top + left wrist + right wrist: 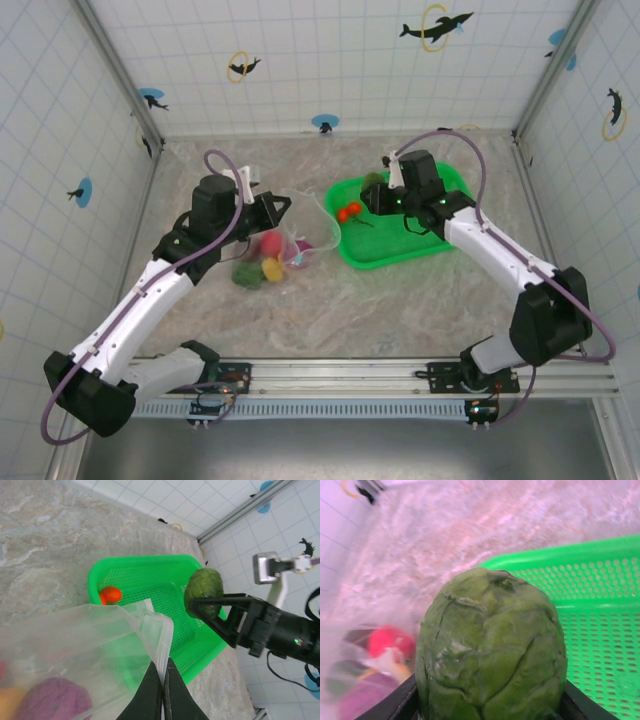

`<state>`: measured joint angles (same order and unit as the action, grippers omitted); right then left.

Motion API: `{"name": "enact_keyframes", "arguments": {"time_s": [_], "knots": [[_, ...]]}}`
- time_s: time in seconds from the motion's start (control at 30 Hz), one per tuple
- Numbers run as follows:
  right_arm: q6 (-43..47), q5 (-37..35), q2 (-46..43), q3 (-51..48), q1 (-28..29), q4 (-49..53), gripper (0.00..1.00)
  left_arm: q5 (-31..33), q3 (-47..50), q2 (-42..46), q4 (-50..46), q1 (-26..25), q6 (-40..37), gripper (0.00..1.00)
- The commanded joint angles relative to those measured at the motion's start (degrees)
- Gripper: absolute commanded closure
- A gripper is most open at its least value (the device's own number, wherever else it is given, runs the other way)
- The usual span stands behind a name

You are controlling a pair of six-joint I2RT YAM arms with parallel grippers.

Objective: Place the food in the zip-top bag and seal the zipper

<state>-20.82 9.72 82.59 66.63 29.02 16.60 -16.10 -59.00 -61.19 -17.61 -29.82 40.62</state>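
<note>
Bagging: partly done; bag (75, 640) unsealed.
Left hand (163, 672): clamped on bag rim.
Right hand (206, 607): grips green food (202, 585); red food (110, 595) remains.

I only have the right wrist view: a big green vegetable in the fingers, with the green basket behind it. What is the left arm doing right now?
Observer: The left gripper is shut on the zip-top bag, pinching it at the zipper strip.
Operator: Is any food lying in the basket?
Observer: Yes, small red-orange food lies near the left end of the green basket.
Operator: Where is the bag from there?
Observer: Just left of the basket, with the pinched edge on the basket's side.
</note>
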Motion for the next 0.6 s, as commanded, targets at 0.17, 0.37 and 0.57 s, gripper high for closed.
{"name": "enact_keyframes", "arguments": {"time_s": [0.17,0.37,0.57], "knots": [[-3.25,8.85,-5.15,5.70,8.02,-4.98,0.46,-2.33,-1.29,-0.50,5.56,0.41,3.23,1.00],[-1.49,6.58,-0.32,9.79,16.41,-3.44,0.46,-2.45,0.59,-0.16,7.30,0.39,5.11,1.00],[-1.90,7.48,2.27,5.68,18.27,-7.22,0.45,-0.23,0.61,0.98,7.78,0.45,6.98,1.00]]}}
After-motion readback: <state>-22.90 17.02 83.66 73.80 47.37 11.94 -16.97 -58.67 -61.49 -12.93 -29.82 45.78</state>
